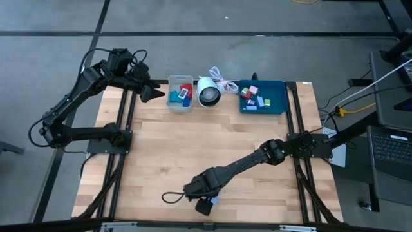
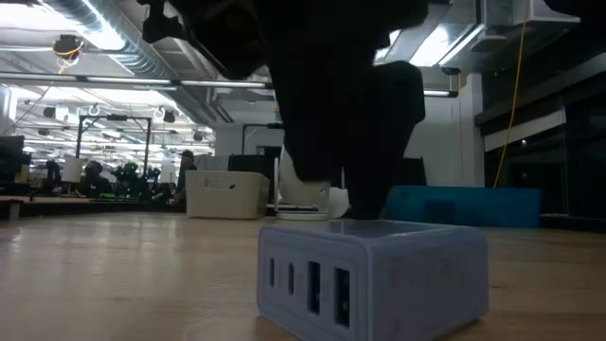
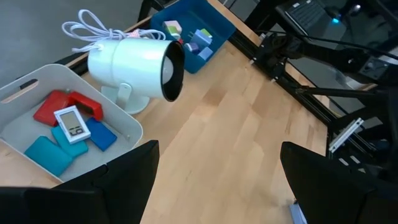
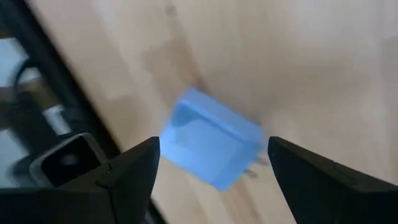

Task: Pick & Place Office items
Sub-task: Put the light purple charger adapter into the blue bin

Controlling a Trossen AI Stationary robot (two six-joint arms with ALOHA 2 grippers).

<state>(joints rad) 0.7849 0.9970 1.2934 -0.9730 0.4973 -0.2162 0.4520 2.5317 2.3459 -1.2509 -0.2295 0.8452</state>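
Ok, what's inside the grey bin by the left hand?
The grey bin holds flat rectangular pieces: two red, a white one with a small screen, a blue and two light-blue. Anything beneath them is hidden.

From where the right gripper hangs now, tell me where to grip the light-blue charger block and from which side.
Take the light-blue charger block across its two flat side walls, coming straight down from above. It lies flat on the table, port face sideways and a prong end beyond, so probably avoid those. The right gripper hangs open over it, jaws either side.
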